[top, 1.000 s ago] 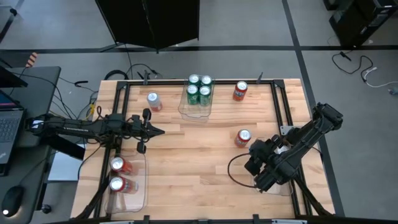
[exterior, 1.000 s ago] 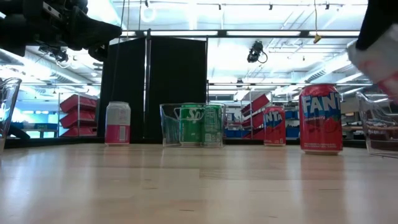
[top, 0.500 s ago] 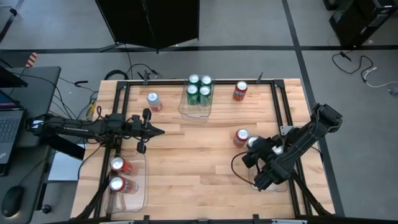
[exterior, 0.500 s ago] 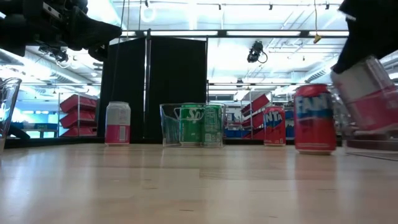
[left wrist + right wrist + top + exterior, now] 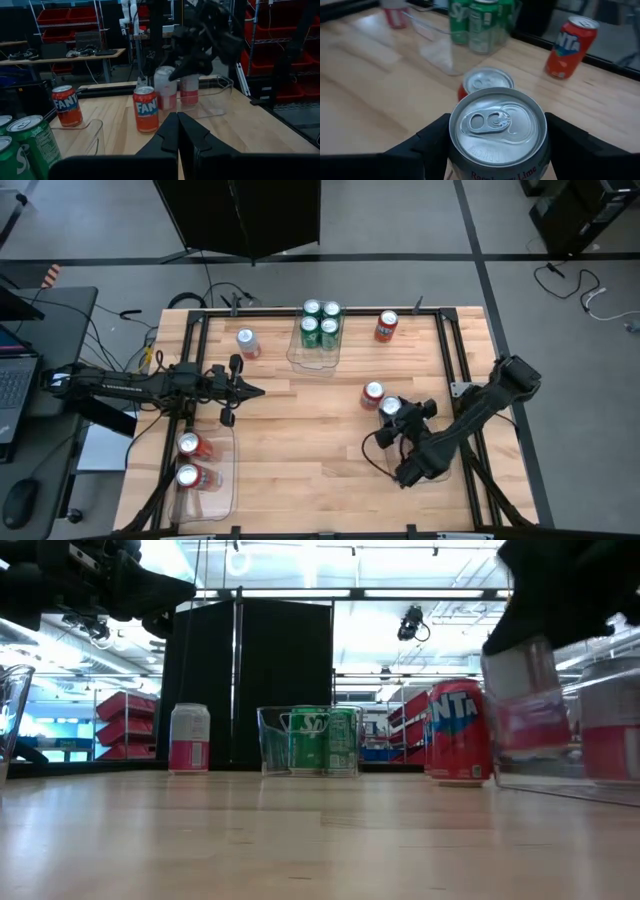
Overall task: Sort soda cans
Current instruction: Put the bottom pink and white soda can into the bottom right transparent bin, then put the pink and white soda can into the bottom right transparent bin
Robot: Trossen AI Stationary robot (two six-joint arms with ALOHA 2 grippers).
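Two dark arms over wooden surface [image 5: 300,440], right pincer [image 5: 392,415] pinching silver-white metal soda can [image 5: 496,131] beside red metal can [image 5: 372,394], left pincer [image 5: 255,391] pressed together near left side.

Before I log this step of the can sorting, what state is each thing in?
Right gripper: shut on a silver-white can, upright.
Left gripper: shut, empty, above the table.
Four green cans: upright in a clear tray.
Two red cans: in the left tray.
Red can: upright beside the held can.
Red can: upright, loose.
Silver-white can: upright, loose.
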